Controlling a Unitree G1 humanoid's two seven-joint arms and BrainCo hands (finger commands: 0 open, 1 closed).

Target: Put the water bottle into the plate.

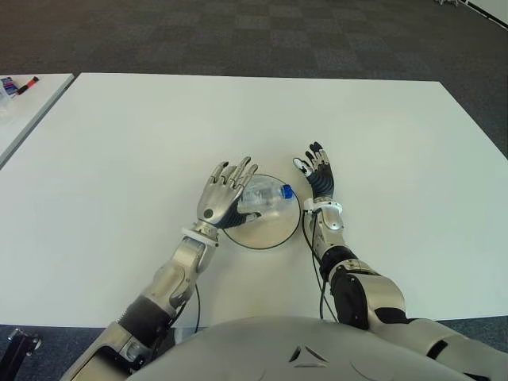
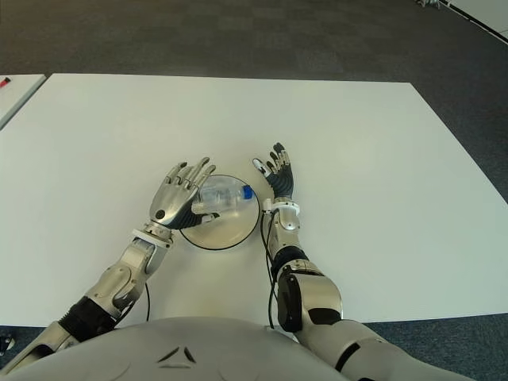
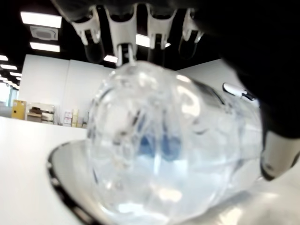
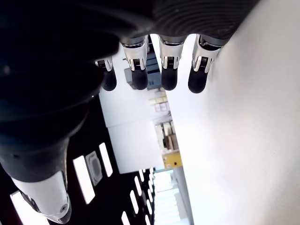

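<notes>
White worktop (image 1: 143, 143) fills the scene, dark carpet beyond it. At its centre the left hand (image 1: 222, 194) has its fingers spread, resting against the water bottle (image 1: 266, 198), which lies on its side in the plate (image 1: 266, 234), blue cap toward the right hand (image 1: 317, 178); it looks like a release. The right hand shows just beside the plate's right rim, fingers extended, empty. Only the left wrist view shows the bottle's base sitting on the plate.

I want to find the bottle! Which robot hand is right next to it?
The left hand, fingers spread beside the water bottle lying on the plate. The right hand is off the plate, empty.
</notes>
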